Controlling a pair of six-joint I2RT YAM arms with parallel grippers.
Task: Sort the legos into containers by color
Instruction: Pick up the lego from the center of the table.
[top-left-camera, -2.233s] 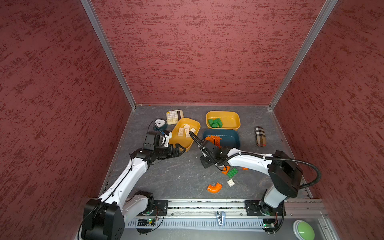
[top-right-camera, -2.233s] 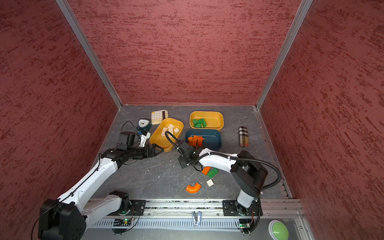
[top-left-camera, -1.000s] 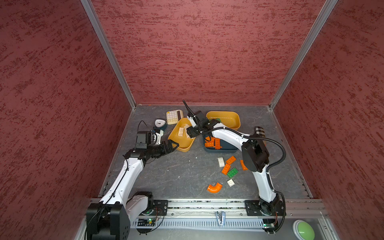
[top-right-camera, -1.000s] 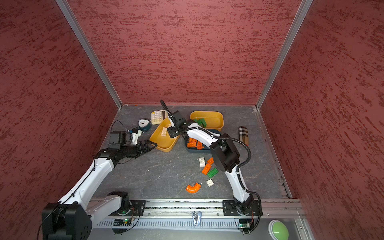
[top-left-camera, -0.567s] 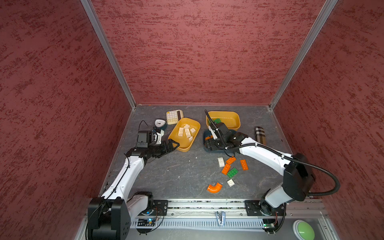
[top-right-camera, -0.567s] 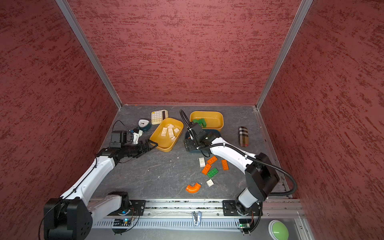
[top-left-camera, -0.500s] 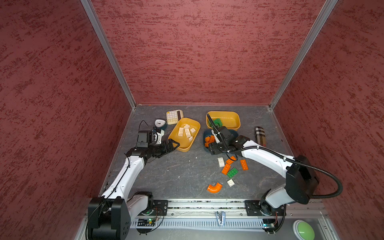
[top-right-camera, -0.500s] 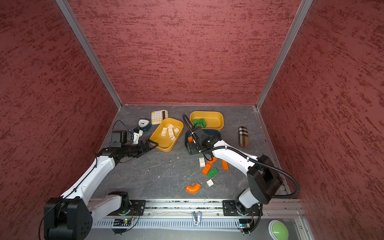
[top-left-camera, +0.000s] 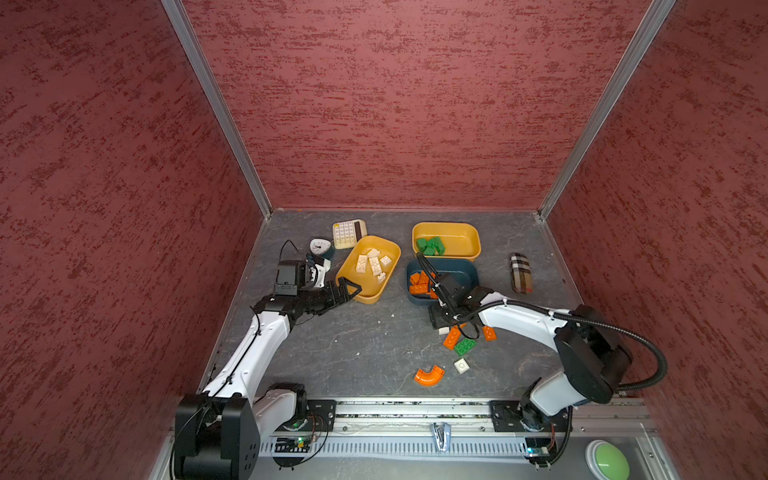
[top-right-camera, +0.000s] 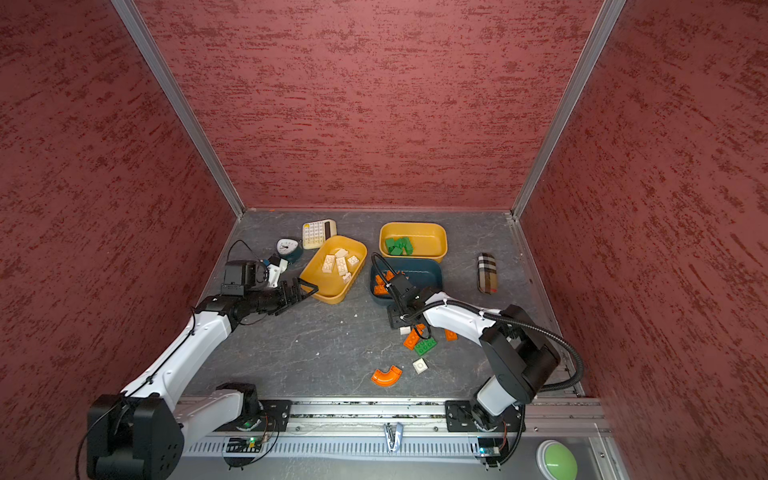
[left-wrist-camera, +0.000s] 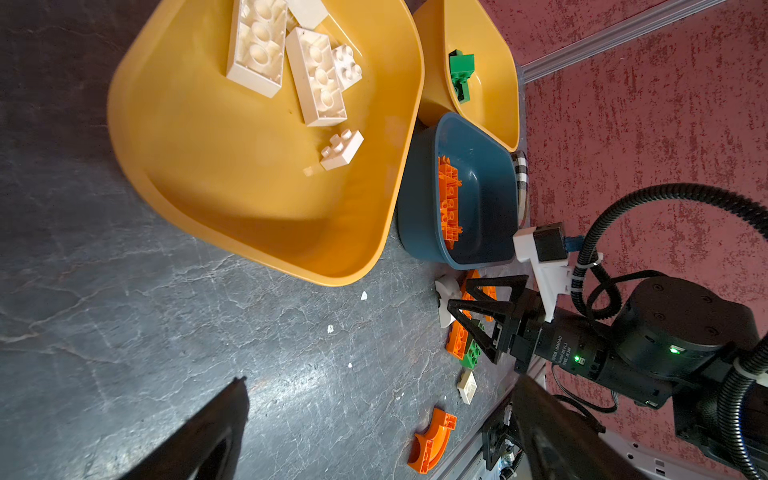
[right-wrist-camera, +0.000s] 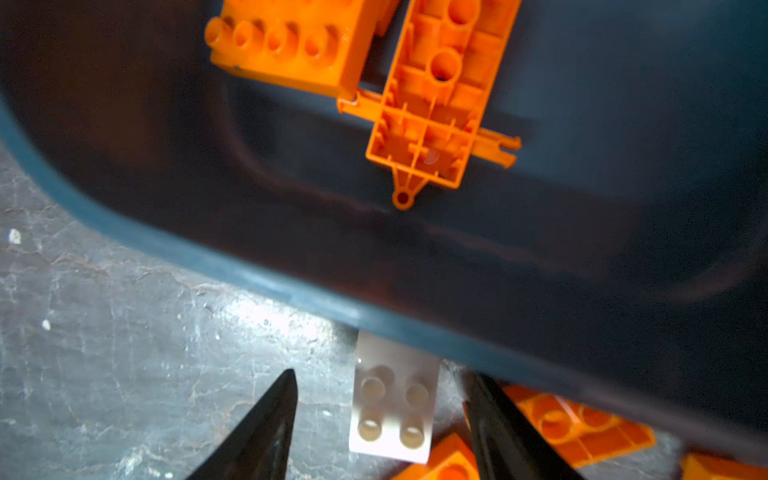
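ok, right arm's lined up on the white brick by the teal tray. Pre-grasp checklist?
1. Right gripper open: ok, jaws apart.
2. White brick between the jaws: ok, a gap on each side.
3. Teal tray clear: cannot tell, its rim sits right at the brick's far end.
4. Orange brick clear: not ok, it crowds one jaw.
5. Yellow tray with the whites free for the drop: cannot tell, the open left gripper sits at its near corner.
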